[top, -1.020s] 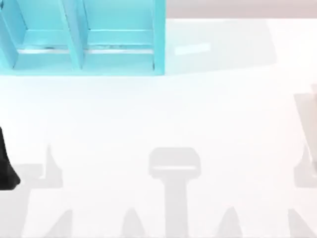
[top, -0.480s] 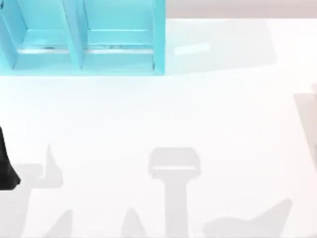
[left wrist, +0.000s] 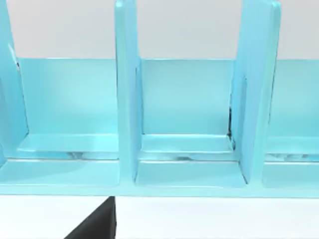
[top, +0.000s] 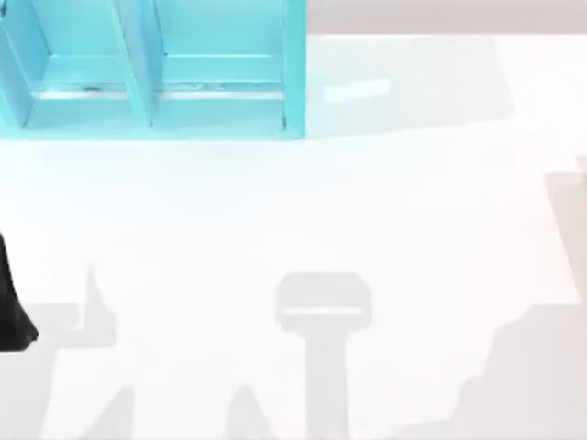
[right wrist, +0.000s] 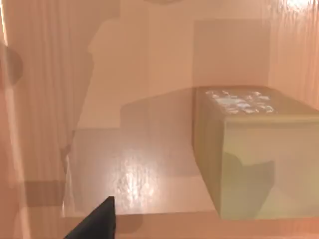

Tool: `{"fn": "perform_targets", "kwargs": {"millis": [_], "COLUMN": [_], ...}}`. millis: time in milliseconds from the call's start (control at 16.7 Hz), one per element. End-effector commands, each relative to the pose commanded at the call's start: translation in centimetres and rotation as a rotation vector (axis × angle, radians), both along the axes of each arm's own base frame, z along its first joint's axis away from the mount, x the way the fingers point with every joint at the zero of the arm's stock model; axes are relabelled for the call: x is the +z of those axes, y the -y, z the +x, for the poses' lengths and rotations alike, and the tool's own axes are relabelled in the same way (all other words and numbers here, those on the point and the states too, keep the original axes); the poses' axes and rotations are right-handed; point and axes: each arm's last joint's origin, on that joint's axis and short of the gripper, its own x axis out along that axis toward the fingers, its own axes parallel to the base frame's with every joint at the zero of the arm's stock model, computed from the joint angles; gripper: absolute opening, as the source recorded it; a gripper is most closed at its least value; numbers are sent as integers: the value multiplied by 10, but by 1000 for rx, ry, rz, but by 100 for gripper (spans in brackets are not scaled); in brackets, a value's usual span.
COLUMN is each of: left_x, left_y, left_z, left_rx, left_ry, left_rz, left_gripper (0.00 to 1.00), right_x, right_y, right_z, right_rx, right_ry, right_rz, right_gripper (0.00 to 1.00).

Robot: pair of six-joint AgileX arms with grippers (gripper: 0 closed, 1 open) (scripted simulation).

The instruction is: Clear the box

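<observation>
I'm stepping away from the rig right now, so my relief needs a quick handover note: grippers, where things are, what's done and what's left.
Left gripper: at the table's left edge, facing the blue shelf, holding nothing visible.
Right wrist view looks into a tan box with a rectangular block resting on its floor; a dark finger shows, nothing gripped that I can see.
Done: nothing evident.
Left: the block is yet to be taken out of the box.

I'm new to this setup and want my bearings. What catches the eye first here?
The blue shelf with upright dividers stands at the table's far left corner, and the left wrist view faces its compartments. In the right wrist view, a tan block lies on the glossy floor of a wooden box. A dark piece of the left arm sits at the left edge.
</observation>
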Motion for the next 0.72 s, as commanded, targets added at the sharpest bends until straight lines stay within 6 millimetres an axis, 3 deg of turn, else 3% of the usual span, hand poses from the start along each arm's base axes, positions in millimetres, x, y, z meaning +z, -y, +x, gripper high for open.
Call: {"fn": "perform_targets", "kwargs": {"millis": [240, 600, 720], "left_x": [0, 0, 0], "left_y": [0, 0, 0], "left_z": [0, 0, 0], "left_rx": [0, 0, 0], "left_ry": [0, 0, 0], "left_rz": [0, 0, 0], "left_gripper": [100, 100, 100], "right_x": [-3, -3, -16], "right_y": [27, 28, 29], "right_z": [11, 12, 12], "right_rx": [-4, -2, -5], "right_ry": [-117, -125, -137], "right_rz": [62, 67, 75], "right_gripper": [100, 100, 100]}}
